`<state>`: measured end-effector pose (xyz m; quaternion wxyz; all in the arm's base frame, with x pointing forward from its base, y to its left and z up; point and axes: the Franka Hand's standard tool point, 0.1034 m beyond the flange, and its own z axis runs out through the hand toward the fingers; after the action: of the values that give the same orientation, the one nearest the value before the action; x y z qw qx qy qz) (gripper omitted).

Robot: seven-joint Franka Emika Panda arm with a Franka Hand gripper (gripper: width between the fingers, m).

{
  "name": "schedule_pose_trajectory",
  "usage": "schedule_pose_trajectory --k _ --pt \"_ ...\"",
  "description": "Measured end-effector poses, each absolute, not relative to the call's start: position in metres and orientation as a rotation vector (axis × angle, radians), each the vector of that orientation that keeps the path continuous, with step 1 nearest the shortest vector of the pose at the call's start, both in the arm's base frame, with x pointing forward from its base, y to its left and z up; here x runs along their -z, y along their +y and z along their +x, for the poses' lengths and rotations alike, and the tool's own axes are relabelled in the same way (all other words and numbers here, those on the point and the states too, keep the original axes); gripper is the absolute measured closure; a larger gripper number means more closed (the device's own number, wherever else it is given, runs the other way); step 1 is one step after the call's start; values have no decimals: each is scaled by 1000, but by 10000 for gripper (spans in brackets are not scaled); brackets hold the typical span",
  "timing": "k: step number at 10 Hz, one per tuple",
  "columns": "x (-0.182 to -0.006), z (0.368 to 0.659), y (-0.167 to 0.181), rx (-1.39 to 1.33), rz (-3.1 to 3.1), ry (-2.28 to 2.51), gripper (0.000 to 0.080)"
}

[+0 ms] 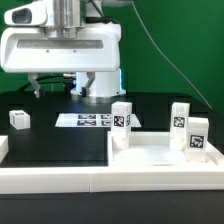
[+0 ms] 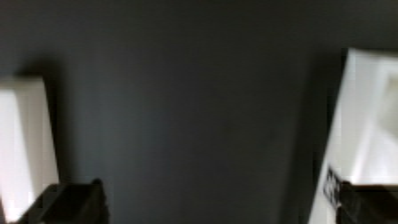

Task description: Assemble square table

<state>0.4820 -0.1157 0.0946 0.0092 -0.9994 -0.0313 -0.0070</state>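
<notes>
White tray frame (image 1: 165, 150) lies well forward of the open jaws (image 1: 55, 88).

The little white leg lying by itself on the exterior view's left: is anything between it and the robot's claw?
Nothing visible is in the way. The leg lies alone on the black table, and the open gripper hangs above it, toward the exterior view's right.

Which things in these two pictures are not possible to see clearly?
- Claw: exterior view, small and dim below the arm's white housing.
- Marker board: exterior view, tags too small to read.
- Pale shapes: wrist view, blurred and cut by the edges; unidentifiable.
- Leg count: only four blocks, such as, partly overlapping.
</notes>
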Motion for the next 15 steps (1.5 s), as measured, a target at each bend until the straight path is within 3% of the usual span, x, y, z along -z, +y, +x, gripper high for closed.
schedule_pose_trajectory --k 1,6,9,11,15 --pt "-94 479 -128 19 -3125 -73 151" --pt "-93 480 -122 23 -3137 -118 151" --pt "-79 448 -127 15 -3134 -399 151" --pt "-74 427 -137 -11 -3130 -340 151" --pt "-71 422 -141 -29 -3132 -319 151"
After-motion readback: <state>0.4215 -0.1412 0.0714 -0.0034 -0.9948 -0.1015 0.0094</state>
